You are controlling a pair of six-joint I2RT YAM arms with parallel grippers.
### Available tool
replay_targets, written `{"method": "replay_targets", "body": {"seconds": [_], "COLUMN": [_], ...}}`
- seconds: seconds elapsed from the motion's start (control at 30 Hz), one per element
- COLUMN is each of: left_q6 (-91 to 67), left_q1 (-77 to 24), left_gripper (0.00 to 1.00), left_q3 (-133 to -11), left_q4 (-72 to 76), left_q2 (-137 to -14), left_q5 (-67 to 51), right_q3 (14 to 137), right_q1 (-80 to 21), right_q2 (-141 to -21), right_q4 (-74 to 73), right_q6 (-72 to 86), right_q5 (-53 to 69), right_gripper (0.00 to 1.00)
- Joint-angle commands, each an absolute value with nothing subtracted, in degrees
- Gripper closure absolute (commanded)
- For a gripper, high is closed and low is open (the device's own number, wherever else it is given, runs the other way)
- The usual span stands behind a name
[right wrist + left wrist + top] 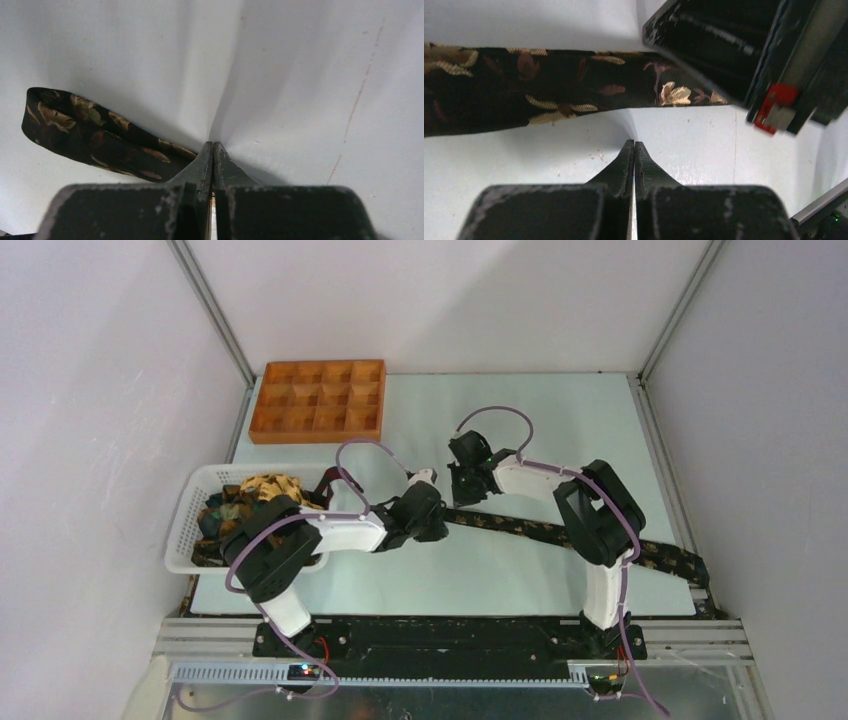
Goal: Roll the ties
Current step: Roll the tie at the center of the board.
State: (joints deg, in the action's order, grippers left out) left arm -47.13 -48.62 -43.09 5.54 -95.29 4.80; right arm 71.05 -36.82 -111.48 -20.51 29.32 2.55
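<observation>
One dark tie [540, 532] with gold leaf print lies flat, slanting across the table from the centre to the right edge, where it hangs over. More ties [255, 495] are bundled in the white basket [185, 540]. My left gripper [442, 524] is shut and empty, and its tips [634, 143] rest on the table just short of the tie [549, 90]. My right gripper [463, 500] is also shut, low at the tie's left end. In the right wrist view the tie [85, 130] runs from a folded end to under the left finger of that gripper [213, 144].
An orange compartment tray [315, 436] stands at the back left. The white basket sits at the table's left edge beside the left arm. The right arm's black body [724, 45] hangs close over the tie, just ahead of my left fingers.
</observation>
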Motion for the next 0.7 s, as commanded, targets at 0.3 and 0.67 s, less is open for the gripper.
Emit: {"method": "replay_targets", "body": {"seconds": [0.3, 0.67], "left_q6": [-47.0, -46.0], "left_q1": [-46.8, -45.0], "left_gripper": [1.00, 1.00], "left_q3": [-47.9, -48.0], "left_q4": [4.0, 4.8], "left_q2": [-101.2, -100.2], "left_q5": [8.1, 6.0], "right_q3": [70.0, 69.9], "right_q1": [-38.5, -38.4], "right_q2": [-111.6, -111.1], "right_q4": [-24.0, -23.4], "right_q6": [29.6, 29.6], "right_q5": [1.2, 1.4], "right_gripper": [1.00, 1.00]}}
